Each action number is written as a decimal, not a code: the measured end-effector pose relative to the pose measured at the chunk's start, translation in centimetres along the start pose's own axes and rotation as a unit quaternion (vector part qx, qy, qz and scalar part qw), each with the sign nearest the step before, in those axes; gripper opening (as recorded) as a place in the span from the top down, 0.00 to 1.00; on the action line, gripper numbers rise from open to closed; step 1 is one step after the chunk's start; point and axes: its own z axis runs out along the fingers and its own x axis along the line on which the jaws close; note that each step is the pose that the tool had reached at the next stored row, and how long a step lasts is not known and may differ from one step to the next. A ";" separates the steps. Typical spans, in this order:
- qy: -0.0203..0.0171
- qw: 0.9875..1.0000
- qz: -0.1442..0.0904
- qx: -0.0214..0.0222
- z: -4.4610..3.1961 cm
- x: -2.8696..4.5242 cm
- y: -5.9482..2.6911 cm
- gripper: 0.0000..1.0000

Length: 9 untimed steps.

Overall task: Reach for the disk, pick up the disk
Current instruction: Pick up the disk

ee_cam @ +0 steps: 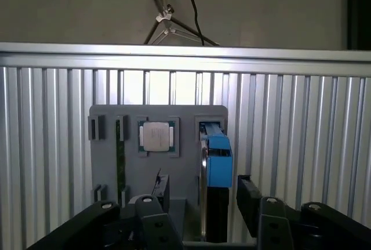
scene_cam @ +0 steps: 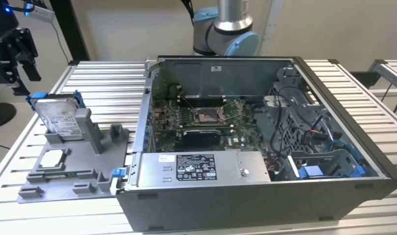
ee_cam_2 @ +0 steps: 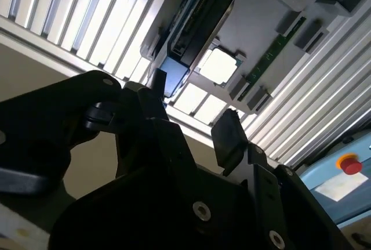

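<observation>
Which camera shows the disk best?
The exterior view. There the disk stands tilted in the grey holder, showing its silver face and white label. Both wrist views look at it edge-on, so you see a thin dark edge and the blue bracket.

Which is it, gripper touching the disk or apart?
Apart. In the first wrist view the open gripper straddles the disk, with table visible at either side of it.

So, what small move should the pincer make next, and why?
Probably ease it down toward the disk. The open pincer hangs above it without touching, and in the first wrist view the upright disk's edge lines up between the fingers.
</observation>
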 end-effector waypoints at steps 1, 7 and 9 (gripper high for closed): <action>0.000 1.000 0.000 0.000 0.00 0.00 0.00 0.00; 0.000 1.000 0.000 0.000 0.08 0.00 0.00 0.00; 0.000 1.000 0.000 -0.001 0.25 0.00 0.00 0.00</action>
